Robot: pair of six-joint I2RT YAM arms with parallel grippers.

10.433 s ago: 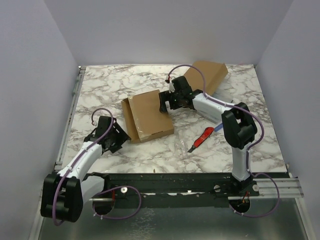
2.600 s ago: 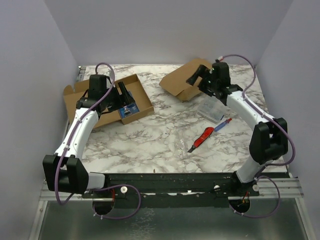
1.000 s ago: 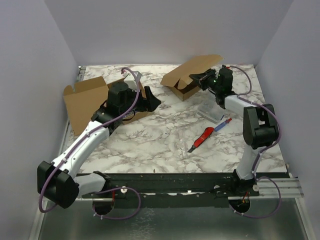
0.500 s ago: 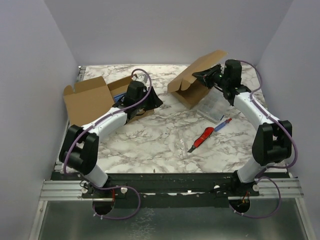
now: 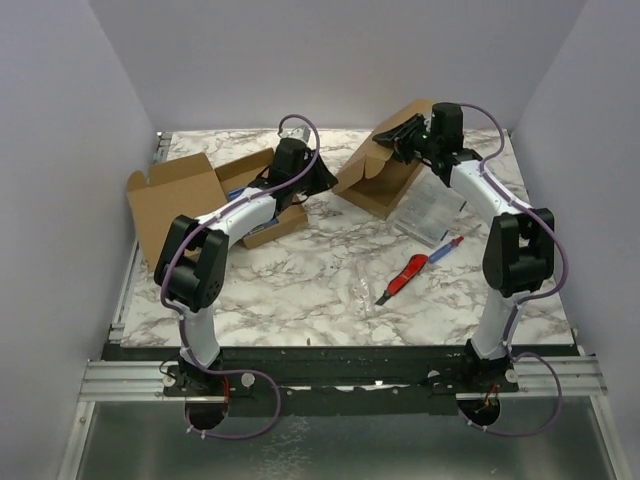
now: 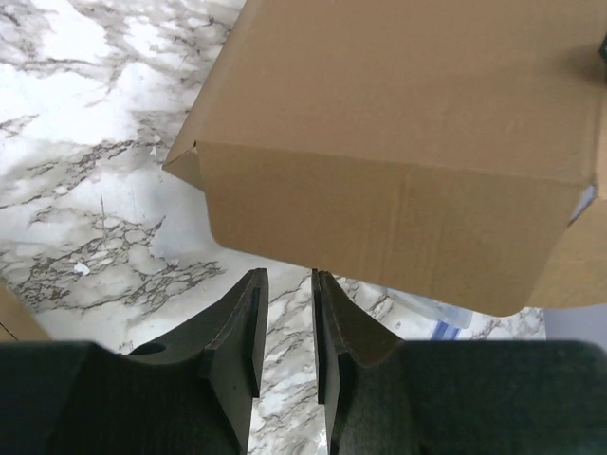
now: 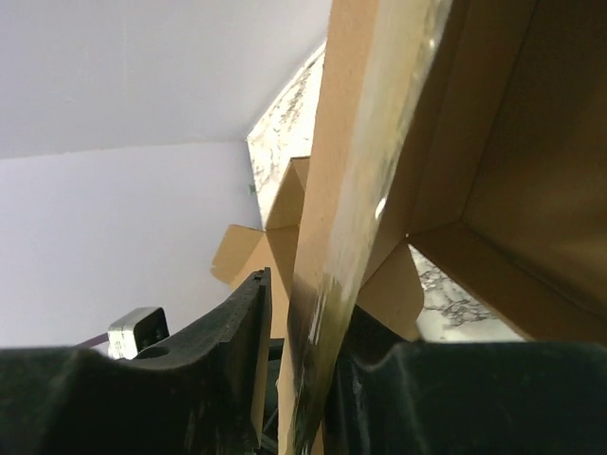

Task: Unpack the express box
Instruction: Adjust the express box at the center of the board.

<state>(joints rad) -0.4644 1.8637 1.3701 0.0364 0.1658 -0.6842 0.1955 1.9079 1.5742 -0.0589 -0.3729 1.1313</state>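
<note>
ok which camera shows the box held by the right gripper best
Top external: the whole tilted box shows, its flap pinched by the right gripper. Right wrist shows only that flap's edge and some inside; left wrist shows only its outer faces.

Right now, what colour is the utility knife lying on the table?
Red utility knife, black at its blade end; shows best from the top external camera.

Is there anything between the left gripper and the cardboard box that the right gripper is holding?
Nothing visible. In the left wrist view only bare table lies between the left gripper and the side of the box. The right gripper grips its flap.
</note>
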